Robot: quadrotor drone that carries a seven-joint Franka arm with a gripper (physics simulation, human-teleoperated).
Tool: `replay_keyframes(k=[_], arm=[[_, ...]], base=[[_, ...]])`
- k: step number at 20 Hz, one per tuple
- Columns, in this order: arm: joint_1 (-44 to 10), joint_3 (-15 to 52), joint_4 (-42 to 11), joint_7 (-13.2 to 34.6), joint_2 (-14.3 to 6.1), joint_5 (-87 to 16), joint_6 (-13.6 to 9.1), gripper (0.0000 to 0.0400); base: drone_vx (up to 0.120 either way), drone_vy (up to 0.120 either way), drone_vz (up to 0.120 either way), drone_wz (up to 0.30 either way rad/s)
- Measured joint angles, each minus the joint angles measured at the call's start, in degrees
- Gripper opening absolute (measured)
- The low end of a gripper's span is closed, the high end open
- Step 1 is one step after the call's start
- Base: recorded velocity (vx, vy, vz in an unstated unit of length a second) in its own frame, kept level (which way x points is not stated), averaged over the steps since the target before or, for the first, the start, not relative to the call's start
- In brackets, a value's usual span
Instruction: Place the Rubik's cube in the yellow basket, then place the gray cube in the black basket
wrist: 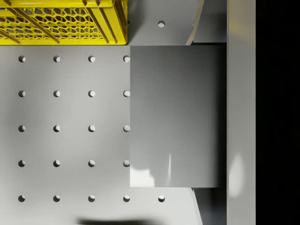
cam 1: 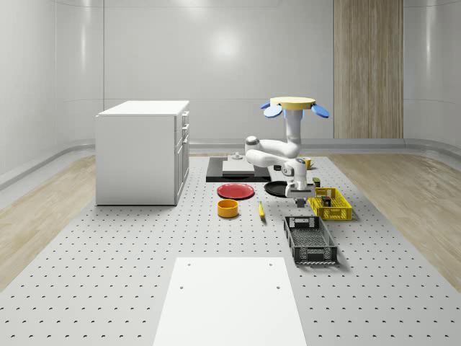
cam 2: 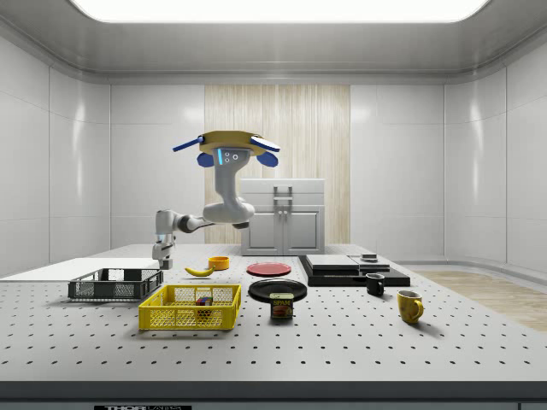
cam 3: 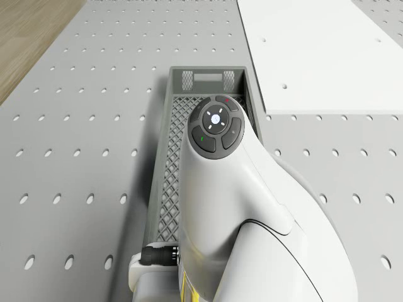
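Between the two baskets, above the perforated grey table (cam 1: 108, 281), we hold our two-finger gripper (cam 1: 299, 194) low while the drone (cam 1: 292, 106) hovers behind it, over the far part of the table. In the wrist view a plain gray cube (wrist: 177, 117) sits close against the gripper, with one finger (wrist: 241, 112) flat along its side, so we judge the fingers closed on it. Just beside the gripper, the yellow plastic mesh basket (cam 2: 190, 307) already has a small multicoloured Rubik's cube (cam 2: 202, 301) inside, so we count the first half done. On the gripper's other side, the black plastic mesh basket (cam 1: 310, 240) looks empty. What remains, we think, is carrying the gray cube over it and releasing.
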Motion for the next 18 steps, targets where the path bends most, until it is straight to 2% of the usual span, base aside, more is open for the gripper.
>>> replay_keyframes(k=[18], arm=[[-0.05,0.01,0.01,0.03,-0.22,0.09,0.21,0.025]], base=[[0.12,0.0,0.0,0.0]])
